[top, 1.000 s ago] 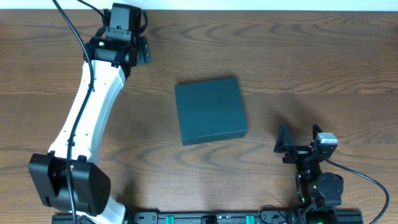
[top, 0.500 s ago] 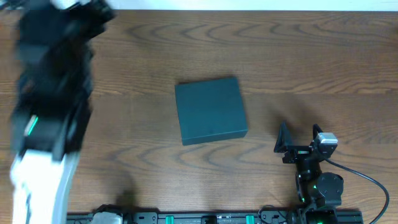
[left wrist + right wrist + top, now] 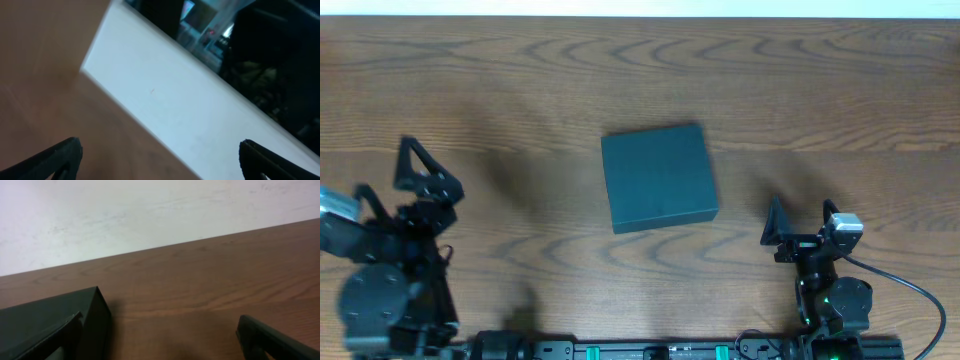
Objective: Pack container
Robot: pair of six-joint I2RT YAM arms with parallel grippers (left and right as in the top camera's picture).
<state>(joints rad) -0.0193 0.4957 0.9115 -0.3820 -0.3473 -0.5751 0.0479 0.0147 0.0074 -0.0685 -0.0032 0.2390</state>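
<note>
1. The container (image 3: 658,178) sits flat near the ctr of the table (image 3: 840,90), lid down and flush, sides slightly skewed vs the table edge. One dark corner of it also shows at lower left in the right wrist view.
2. Contents are hidden, so whether anything is packed inside can't be told. No loose item shows beside it.
3. The right gripper (image 3: 802,225) is on the near side, right of the container, near but not touching. Its jaws are spread wide w/ nothing btwn them, and its cam looks along the wood past the box corner to a pale wall (image 3: 150,210).
4. The left gripper (image 3: 392,185) is well apart at near-left, high above the table. Its jaws are also wide open and empty. Its wrist view is tilted and blurred, showing only wood, a white band and the dark room beyond, no box.
5. Judgement: no grasp is in hand and only the right arm looks parked; the left is moving. If the lid needs lifting next, the right arm is prob. the better pick, being closer.
6. To do it well: find the flap's free edge first, since the hinge side can't be told from above. Come in low at that edge, and steady the box w/ the other arm so it doesn't slide on the smooth wood.
</note>
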